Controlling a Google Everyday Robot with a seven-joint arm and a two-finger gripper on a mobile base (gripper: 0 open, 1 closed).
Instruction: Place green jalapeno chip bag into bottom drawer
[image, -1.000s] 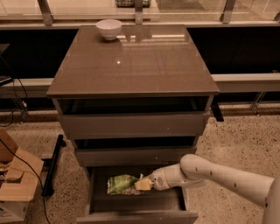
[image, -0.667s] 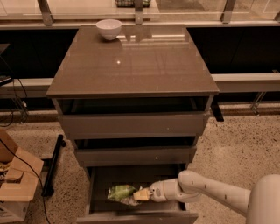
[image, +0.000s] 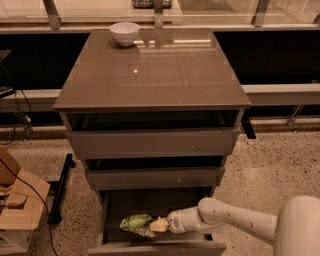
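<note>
Green jalapeno chip bag, camera view: the bag lay low inside the pulled-out bottom drawer, left of centre; whether it rested on the tray floor could not be told. The gripper, reaching in from the right, was clamped on the bag's right end. A white bowl sat far back on the cabinet top. Judged best practice: let go only once the bag sits wholly within the walls, then draw back rightward, clear of the middle drawer overhead.

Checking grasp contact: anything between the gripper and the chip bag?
Nothing; the camera view shows the gripper, inside the bottom drawer, touching the chip bag.
</note>
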